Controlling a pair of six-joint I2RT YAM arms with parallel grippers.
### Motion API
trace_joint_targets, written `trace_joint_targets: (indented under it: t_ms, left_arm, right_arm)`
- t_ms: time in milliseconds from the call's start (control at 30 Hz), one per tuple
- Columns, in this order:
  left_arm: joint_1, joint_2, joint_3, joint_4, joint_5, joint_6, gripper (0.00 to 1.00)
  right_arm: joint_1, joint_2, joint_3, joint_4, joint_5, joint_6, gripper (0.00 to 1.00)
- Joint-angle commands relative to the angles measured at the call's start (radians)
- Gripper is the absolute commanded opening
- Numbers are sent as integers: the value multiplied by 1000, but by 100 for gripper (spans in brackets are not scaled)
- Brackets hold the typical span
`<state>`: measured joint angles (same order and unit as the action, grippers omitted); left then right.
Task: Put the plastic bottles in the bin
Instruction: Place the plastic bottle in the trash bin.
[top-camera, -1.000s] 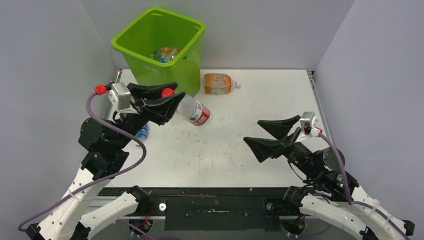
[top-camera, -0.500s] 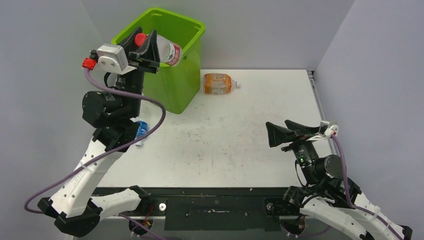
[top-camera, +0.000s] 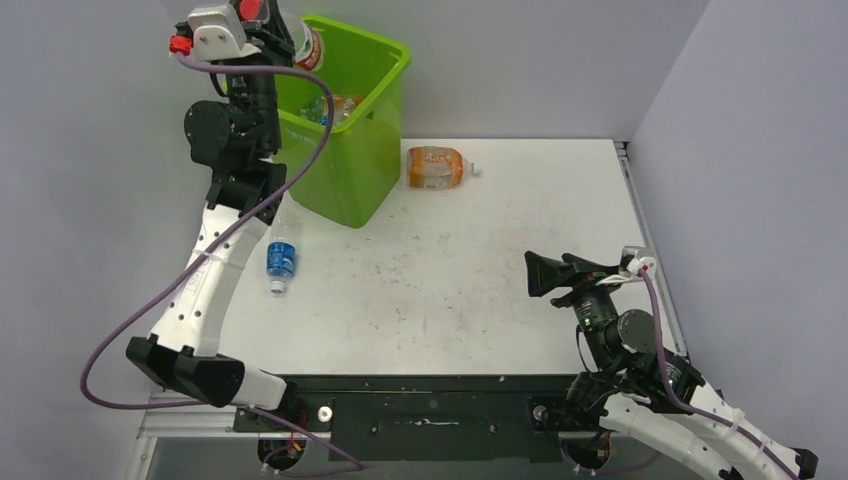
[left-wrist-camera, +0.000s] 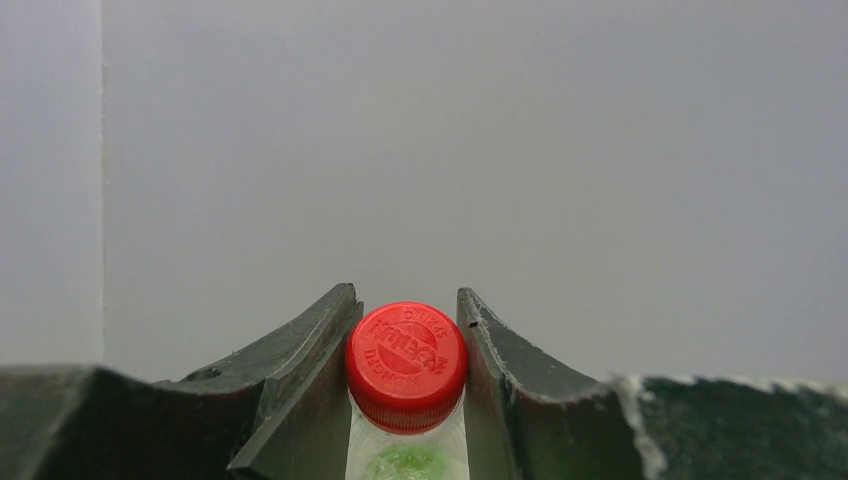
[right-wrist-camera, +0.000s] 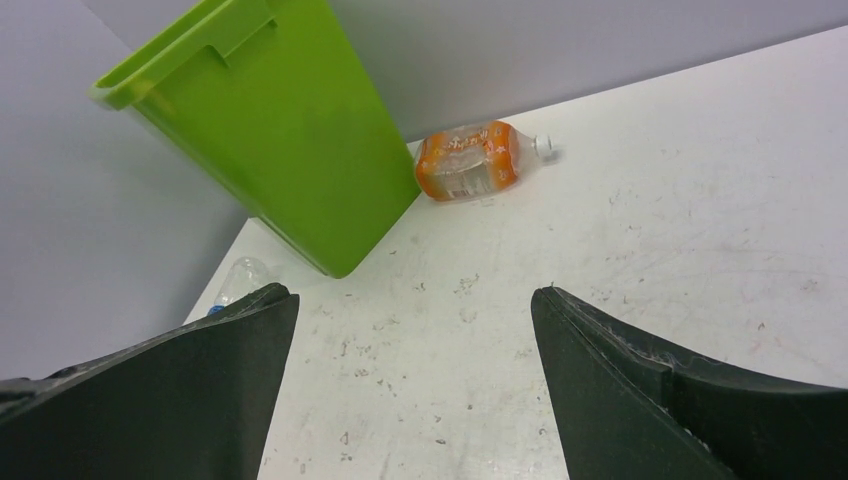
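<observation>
While our left gripper (left-wrist-camera: 405, 293) hung over the bin's (top-camera: 386, 62) left rim, its jaws pinched the neck of a red-capped clear bottle (left-wrist-camera: 407, 362). We saw more bottles (top-camera: 330, 108) inside the bin, an orange bottle (top-camera: 436, 167) lying just to its right and a blue-labelled bottle (top-camera: 281, 258) near its base. Our right gripper (right-wrist-camera: 412, 296) gaped wide and empty, well apart from the bin.

From above and behind the arm bases (top-camera: 290, 400), the overhead camera looks down on the whole bench (top-camera: 450, 300). The left wrist camera, raised high, faces blank wall (left-wrist-camera: 500, 150), a red-capped bottle (left-wrist-camera: 406, 365) close before its lens. The right wrist camera skims the bench, sharing bin (right-wrist-camera: 270, 130) and orange bottle (right-wrist-camera: 470, 160) with the overhead view.
</observation>
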<state>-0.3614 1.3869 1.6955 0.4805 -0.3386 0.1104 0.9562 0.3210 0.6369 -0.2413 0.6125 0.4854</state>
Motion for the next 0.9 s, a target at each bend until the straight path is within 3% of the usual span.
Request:
trace_joint_targets:
  t_ms: [0, 400, 433, 533, 567, 633, 867]
  left_arm:
    - [30, 113, 156, -16, 111, -96, 0]
    - [33, 409, 369, -39, 88, -146, 0]
    - [33, 426, 374, -30, 63, -139, 8]
    - [33, 446, 371, 12, -80, -102, 69]
    - [33, 440, 356, 44, -122, -89, 95]
    - [32, 403, 293, 107, -180, -99, 96]
    - [-24, 127, 47, 257, -176, -124, 96]
  right_arm:
    - [-3, 13, -14, 3, -9, 26, 90]
    - [-2, 48, -40, -1, -9, 30, 90]
    - [-3, 54, -38, 3, -10, 28, 90]
    - [-4, 69, -28, 1, -4, 22, 90]
    - [-4, 70, -25, -1, -4, 21, 90]
    - [-4, 68, -22, -3, -2, 21, 90]
    - [-3, 60, -13, -12, -6, 18, 90]
